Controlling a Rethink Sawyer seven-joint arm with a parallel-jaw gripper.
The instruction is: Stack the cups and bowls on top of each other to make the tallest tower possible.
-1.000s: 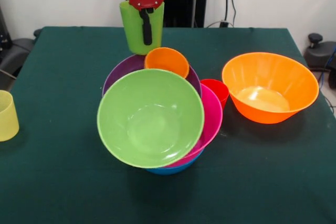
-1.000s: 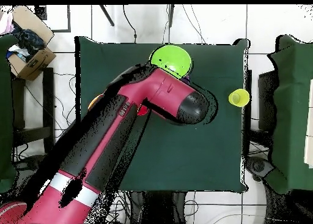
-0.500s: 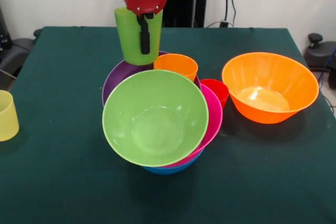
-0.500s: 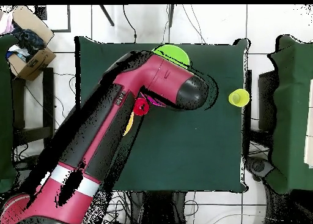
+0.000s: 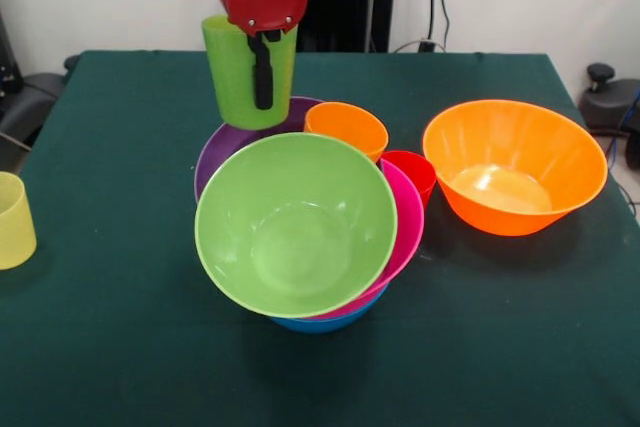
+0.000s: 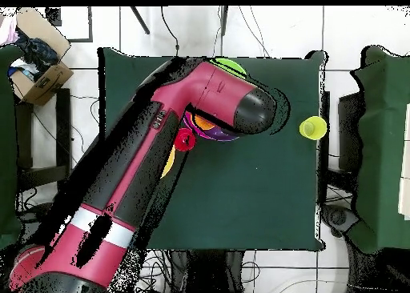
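Observation:
In the front view my gripper (image 5: 258, 87) is shut on the green cup (image 5: 238, 72), one black finger down its front. It holds the cup upright above the purple bowl's (image 5: 213, 154) back left rim. The orange cup (image 5: 346, 128) sits in the purple bowl. The tower has the lime green bowl (image 5: 295, 222) tilted on the pink bowl (image 5: 406, 229), over a blue bowl (image 5: 318, 325). The red cup (image 5: 411, 173) stands beside the pink bowl. The orange bowl (image 5: 513, 165) stands alone at right, and the pale yellow cup (image 5: 12, 219) at far left. Overhead, the arm (image 6: 200, 114) hides most of the pile.
In the overhead view the pale yellow cup (image 6: 312, 128) stands near the table's right edge and the red cup (image 6: 186, 140) shows beside the arm. A cardboard box (image 6: 36, 62) sits off the table at upper left. Cables hang behind the table (image 5: 120, 347).
The gripper with the green cup has moved left and slightly down in the front view. The orange cup and the lime green bowl have shifted a little to the right.

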